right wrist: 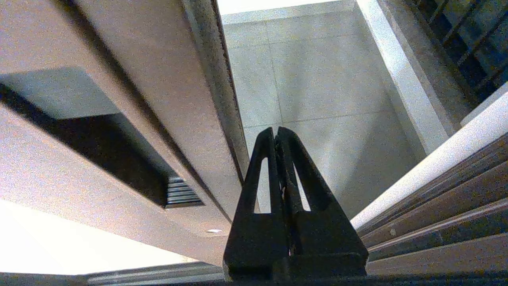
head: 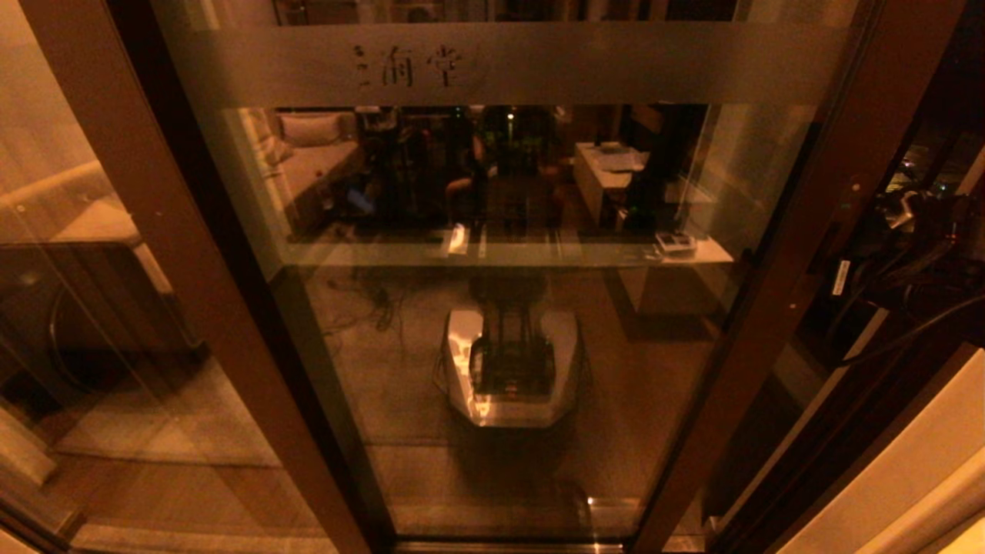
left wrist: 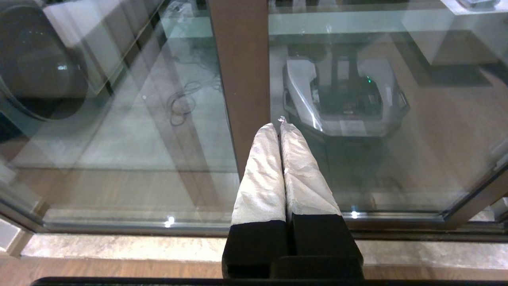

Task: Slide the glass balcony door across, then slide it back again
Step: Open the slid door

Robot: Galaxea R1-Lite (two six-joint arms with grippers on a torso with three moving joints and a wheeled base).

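Across frosted band (head: 616, 65): faint characters | glass balcony door (head: 500, 346) | both tools (left wrist: 280, 126) (right wrist: 275, 133) together, empty

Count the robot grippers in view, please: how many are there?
2. The left gripper, shut, points at a brown stile of the glass balcony door. The right gripper, shut, is beside a brown frame edge, above the pale tiled floor. None seems hidden.
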